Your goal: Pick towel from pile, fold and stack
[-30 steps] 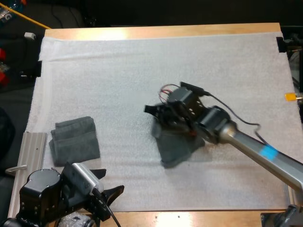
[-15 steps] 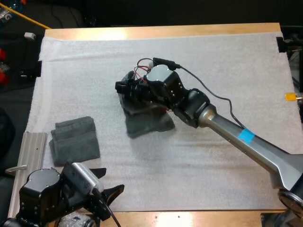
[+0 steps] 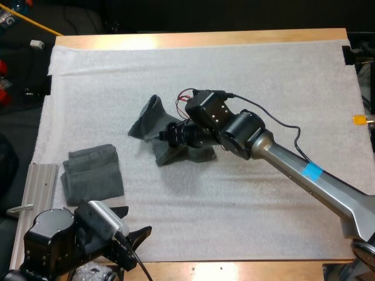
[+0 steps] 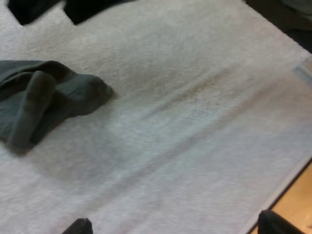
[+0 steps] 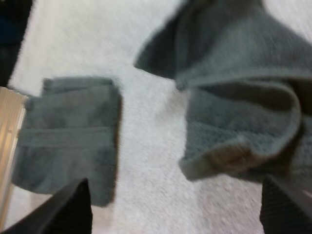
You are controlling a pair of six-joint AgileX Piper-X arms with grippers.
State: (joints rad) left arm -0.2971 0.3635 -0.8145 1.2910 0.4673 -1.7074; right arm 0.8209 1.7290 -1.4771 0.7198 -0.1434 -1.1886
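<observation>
A crumpled dark grey-green towel (image 3: 157,122) lies loose on the white mat (image 3: 263,82) near the middle, partly under my right arm. My right gripper (image 3: 173,136) hovers low over it. In the right wrist view its fingers (image 5: 73,207) stand wide apart, and the crumpled towel (image 5: 234,112) lies just beyond them, not pinched. A folded towel (image 3: 91,173) rests flat at the mat's left side, and the folded towel (image 5: 68,139) also lies beyond the right gripper (image 5: 178,214). My left gripper (image 3: 133,239) is open over bare mat at the front edge, with a towel's rolled edge (image 4: 41,97) off to one side.
A ribbed metal plate (image 3: 34,187) lies beside the folded towel at the table's left edge. The wooden table edge (image 3: 234,270) runs along the front, close to my left gripper (image 4: 175,228). The mat's far and right parts are bare.
My right gripper carried the towel leftward across the mat, then opened and let it drop in a crumpled heap. The left arm has stayed put.
</observation>
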